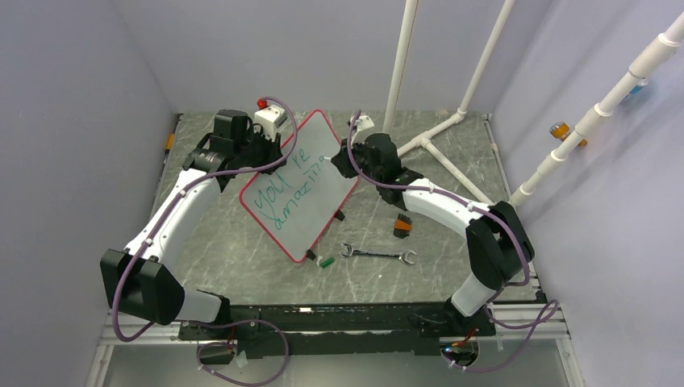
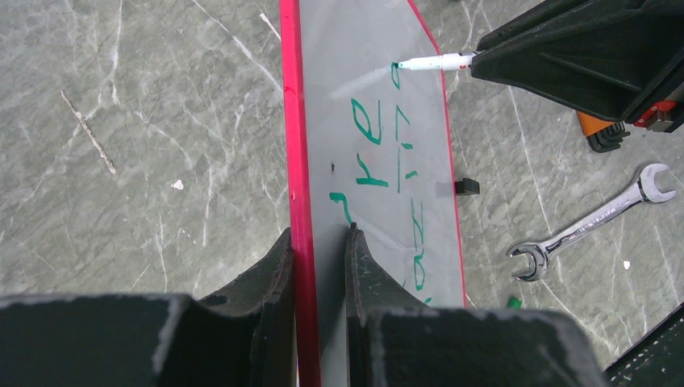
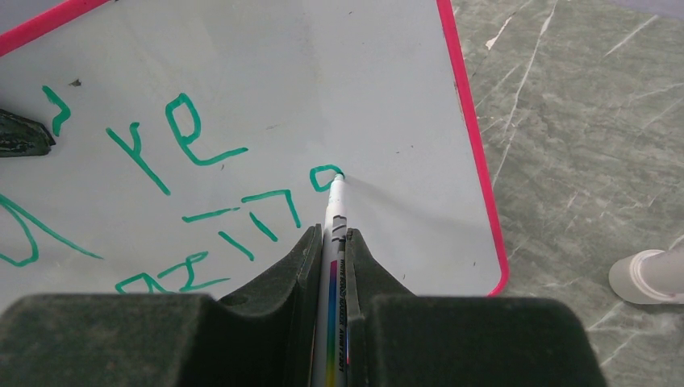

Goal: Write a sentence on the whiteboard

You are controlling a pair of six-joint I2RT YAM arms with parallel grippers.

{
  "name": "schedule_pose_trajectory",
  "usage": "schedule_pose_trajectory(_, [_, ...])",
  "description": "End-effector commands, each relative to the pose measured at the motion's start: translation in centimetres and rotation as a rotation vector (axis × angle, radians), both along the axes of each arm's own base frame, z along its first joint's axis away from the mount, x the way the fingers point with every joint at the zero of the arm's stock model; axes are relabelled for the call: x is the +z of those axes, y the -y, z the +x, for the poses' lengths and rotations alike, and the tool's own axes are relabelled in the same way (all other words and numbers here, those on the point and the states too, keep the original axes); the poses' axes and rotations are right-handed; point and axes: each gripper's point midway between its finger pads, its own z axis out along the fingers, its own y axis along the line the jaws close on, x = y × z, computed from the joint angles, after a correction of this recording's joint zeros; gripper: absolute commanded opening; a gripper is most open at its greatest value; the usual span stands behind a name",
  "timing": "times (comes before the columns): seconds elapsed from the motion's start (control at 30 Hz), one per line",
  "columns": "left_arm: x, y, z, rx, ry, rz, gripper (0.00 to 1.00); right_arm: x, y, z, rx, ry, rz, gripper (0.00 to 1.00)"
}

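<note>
The whiteboard, white with a red frame, is held tilted above the table. My left gripper is shut on its red edge, near its far left side in the top view. My right gripper is shut on a white marker whose tip touches the board at a small green loop. The sentence in green reads roughly "you're" above "amazin", with the loop following; it also shows in the left wrist view and the right wrist view. The right gripper is at the board's right side.
A steel wrench and a small green marker cap lie on the table in front of the board. An orange and black tool lies beside the right arm. White pipes stand at the back right. Walls enclose the table.
</note>
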Motion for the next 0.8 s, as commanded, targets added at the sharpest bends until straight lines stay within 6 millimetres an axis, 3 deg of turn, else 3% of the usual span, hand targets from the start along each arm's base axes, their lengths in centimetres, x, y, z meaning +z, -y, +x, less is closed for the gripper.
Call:
schedule_pose_trajectory(0.0, [-2.7,-3.7,-0.1,0.013,-0.006,0.251,0.0,1.7,-1.2,0.3,0.033,0.039,0.035,0.0])
schedule_pose_trajectory(0.4, [-2.7,-3.7,-0.1,0.014,-0.005,0.252,0.0,-1.6,-0.1,-1.0,0.027,-0.019,0.0,0.0])
schedule_pose_trajectory(0.77, [-2.6,-3.7,-0.1,0.011,-0.004,0.251,0.0,-2.8,0.7,-2.3,0.023,-0.052,-0.006,0.0])
